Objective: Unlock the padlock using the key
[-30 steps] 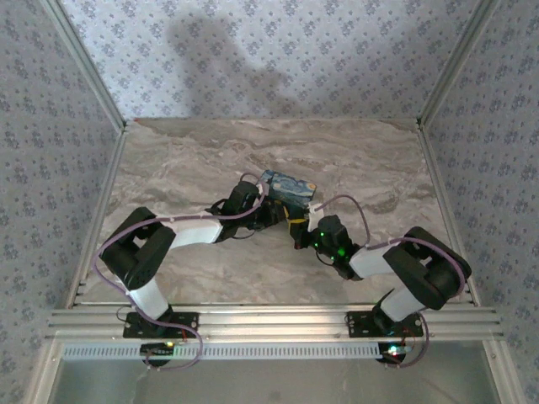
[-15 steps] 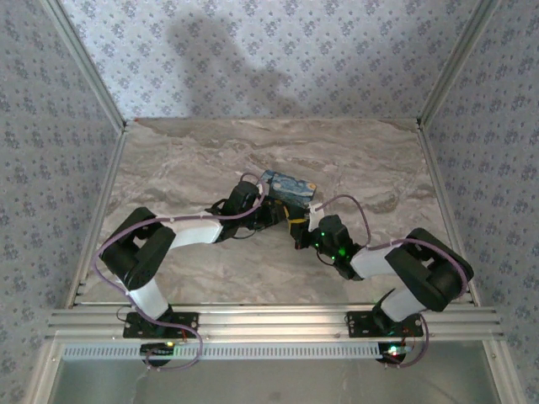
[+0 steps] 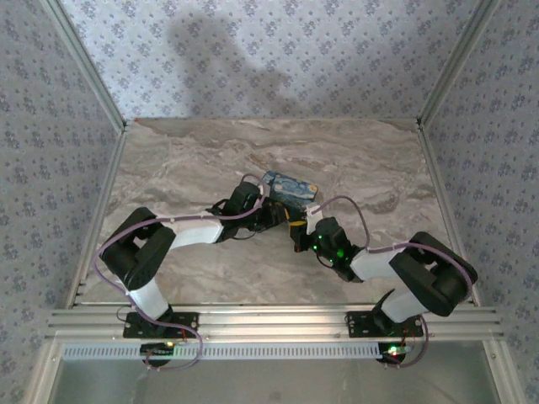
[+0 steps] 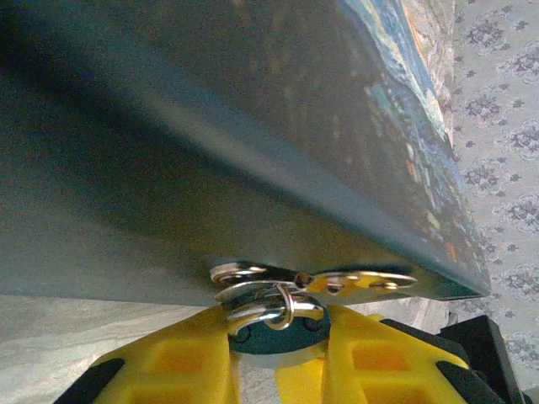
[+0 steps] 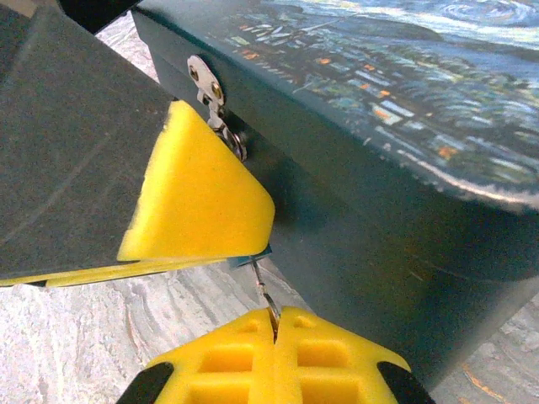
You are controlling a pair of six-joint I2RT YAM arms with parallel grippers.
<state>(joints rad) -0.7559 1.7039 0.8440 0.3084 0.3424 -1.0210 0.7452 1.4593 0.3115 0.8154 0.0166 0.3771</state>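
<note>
Padlock (image 4: pixel 269 334): blue-grey (tiny, partly hidden).

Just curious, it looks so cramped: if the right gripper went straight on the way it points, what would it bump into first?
Most likely the padlock, pinched right ahead by the left gripper; the key held in the right gripper seems to reach it. The painted box lies just behind.

A blue-and-yellow painted box (image 3: pixel 289 188) lies on the marbled tabletop (image 3: pixel 185 160), just beyond the left gripper (image 3: pixel 276 215) and right gripper (image 3: pixel 297 229). Its metal hasp (image 5: pixel 204 78) faces both of them. Patterned wallpaper (image 3: pixel 269 59) stands well beyond.
</note>
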